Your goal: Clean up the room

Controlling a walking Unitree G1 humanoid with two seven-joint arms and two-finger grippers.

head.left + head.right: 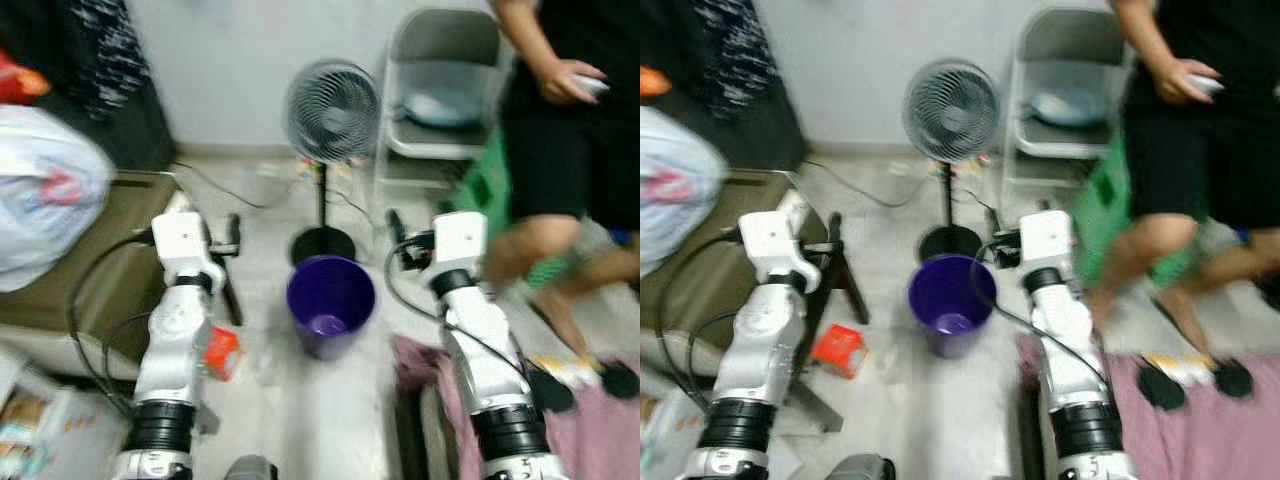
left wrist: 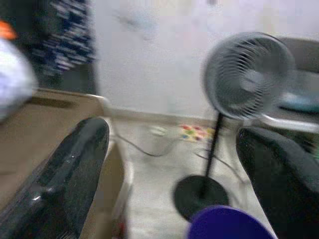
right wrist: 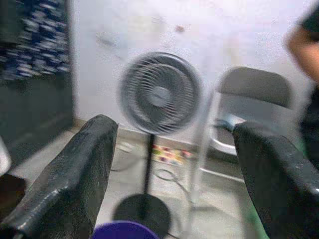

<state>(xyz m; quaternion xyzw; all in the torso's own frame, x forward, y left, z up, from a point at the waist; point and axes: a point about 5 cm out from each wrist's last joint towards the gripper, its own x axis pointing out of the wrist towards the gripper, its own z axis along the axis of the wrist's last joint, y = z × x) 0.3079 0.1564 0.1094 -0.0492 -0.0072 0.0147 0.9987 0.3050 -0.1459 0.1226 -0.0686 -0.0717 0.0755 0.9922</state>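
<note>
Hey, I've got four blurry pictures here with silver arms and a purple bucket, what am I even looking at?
You are looking through a humanoid robot's cameras as it tidies a room. The two wide pictures come from its head, looking down at its own silver arms. The other two come from cameras on its wrists, looking out between two black fingers.

The left gripper and the right gripper are both open and hold nothing.

On the floor between the arms stands a purple bucket. Behind it is a standing fan, then a grey folding chair. A small red packet lies by the left arm, a white plastic bag sits at the left, and a pink cloth is spread at the right. A person stands at the right.
</note>
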